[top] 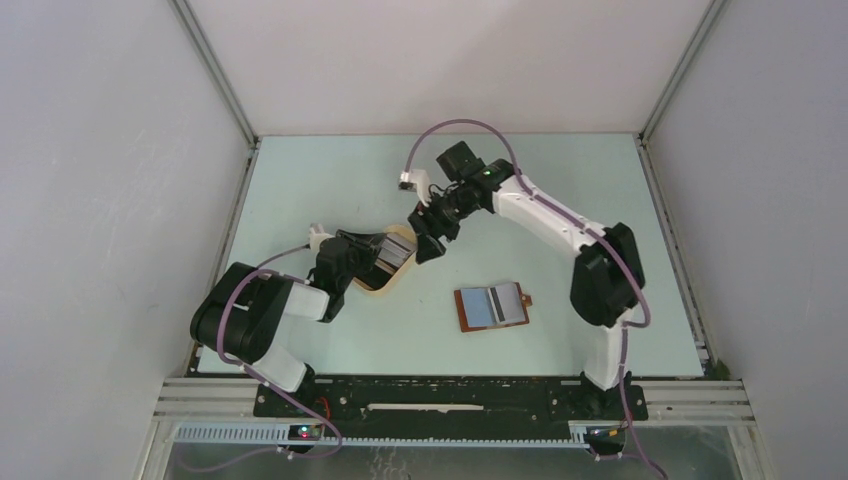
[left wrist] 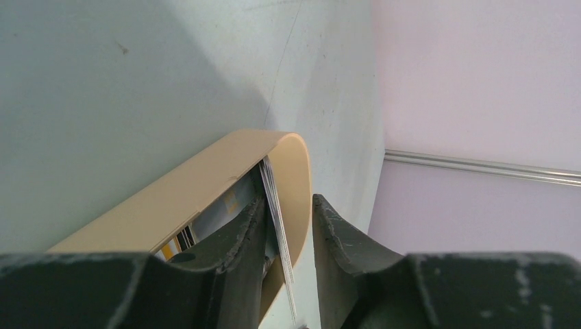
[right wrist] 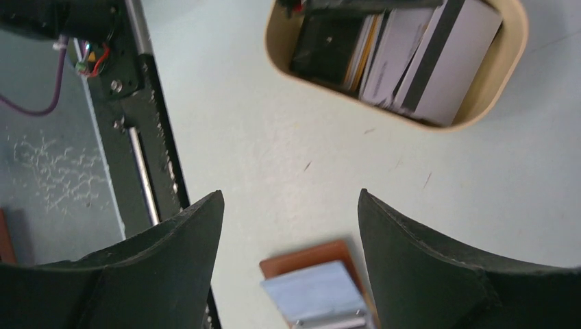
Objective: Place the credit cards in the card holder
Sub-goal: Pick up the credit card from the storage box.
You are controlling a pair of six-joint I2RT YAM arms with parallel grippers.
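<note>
The credit cards stand on edge in an oval tan tray, seen too in the top view. My left gripper straddles the tray's end wall. One finger is inside against the card stack. The other stays outside, with a thin strip of table showing beside the wall. The card holder lies open on the table with a bluish card on it. My right gripper hangs open and empty between tray and card holder.
The black base rail runs along the near table edge and shows at the left of the right wrist view. White enclosure walls close in the table on three sides.
</note>
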